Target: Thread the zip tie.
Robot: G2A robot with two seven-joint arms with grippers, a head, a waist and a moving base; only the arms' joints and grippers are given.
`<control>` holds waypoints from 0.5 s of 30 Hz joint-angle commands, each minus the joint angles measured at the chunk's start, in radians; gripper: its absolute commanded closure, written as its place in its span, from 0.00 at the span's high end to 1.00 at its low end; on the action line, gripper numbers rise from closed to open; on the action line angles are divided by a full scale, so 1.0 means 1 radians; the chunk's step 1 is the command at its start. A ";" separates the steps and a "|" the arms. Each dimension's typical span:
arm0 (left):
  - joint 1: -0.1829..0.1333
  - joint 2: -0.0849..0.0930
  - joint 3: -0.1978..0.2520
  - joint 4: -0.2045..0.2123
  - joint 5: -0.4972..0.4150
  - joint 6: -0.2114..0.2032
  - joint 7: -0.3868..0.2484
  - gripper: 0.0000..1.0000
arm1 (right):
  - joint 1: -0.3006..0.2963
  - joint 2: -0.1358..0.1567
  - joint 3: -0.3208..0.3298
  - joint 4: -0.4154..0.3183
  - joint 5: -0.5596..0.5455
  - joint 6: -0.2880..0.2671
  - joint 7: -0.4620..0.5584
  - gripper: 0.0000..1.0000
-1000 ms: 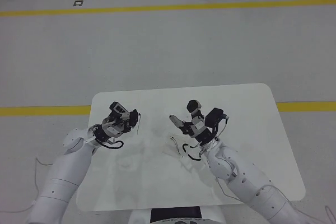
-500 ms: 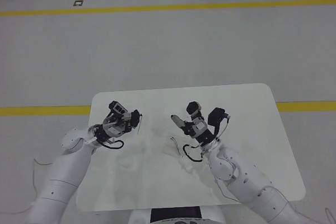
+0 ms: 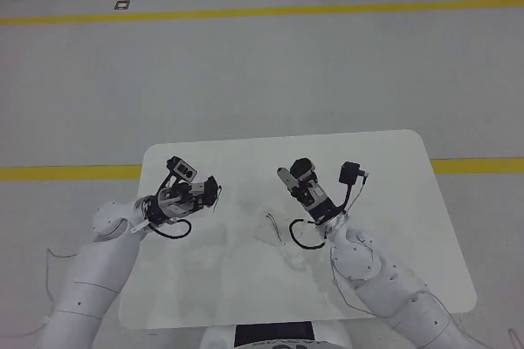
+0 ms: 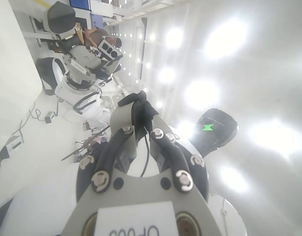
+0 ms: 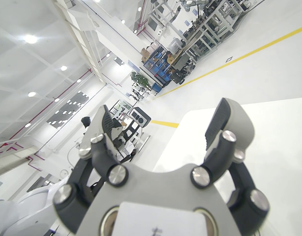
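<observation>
- Holding the black zip tie clamped between its pads, our left gripper sits above the worktop.
- Our right gripper is empty, jaws apart, nearby.
- We judge the zip tie light, springy and slick; we grip near its free tail so we can steer the tip into the head.

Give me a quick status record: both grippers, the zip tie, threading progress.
left gripper: shut on the zip tie, over the left part of the table
right gripper: open, empty, apart from the left gripper
zip tie: black, thin, pinched at the left fingertips
threading: cannot tell; the right gripper has no hold on the zip tie
</observation>
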 commanded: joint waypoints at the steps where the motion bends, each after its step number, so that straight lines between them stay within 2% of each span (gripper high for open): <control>1: 0.000 0.000 0.000 0.000 0.000 0.000 0.001 0.00 | 0.000 0.000 0.000 0.000 -0.001 0.000 -0.001 1.00; 3: 0.001 -0.001 0.001 -0.003 -0.004 0.002 0.005 0.00 | 0.000 0.000 0.000 0.000 -0.001 0.000 -0.001 1.00; 4: 0.004 -0.003 0.008 -0.018 -0.030 0.014 0.006 0.00 | 0.000 0.000 0.000 0.000 -0.001 0.000 -0.001 1.00; 6: 0.010 -0.004 0.012 -0.035 -0.076 0.030 -0.022 0.00 | 0.000 0.000 0.000 0.000 -0.001 0.000 -0.001 1.00; 10: 0.020 -0.006 0.021 -0.055 -0.191 0.085 -0.038 0.00 | 0.000 0.000 0.000 0.000 -0.001 0.000 -0.001 1.00; 15: 0.024 -0.003 0.032 -0.068 -0.288 0.145 -0.038 0.00 | 0.000 0.000 0.000 0.000 -0.001 0.000 -0.001 1.00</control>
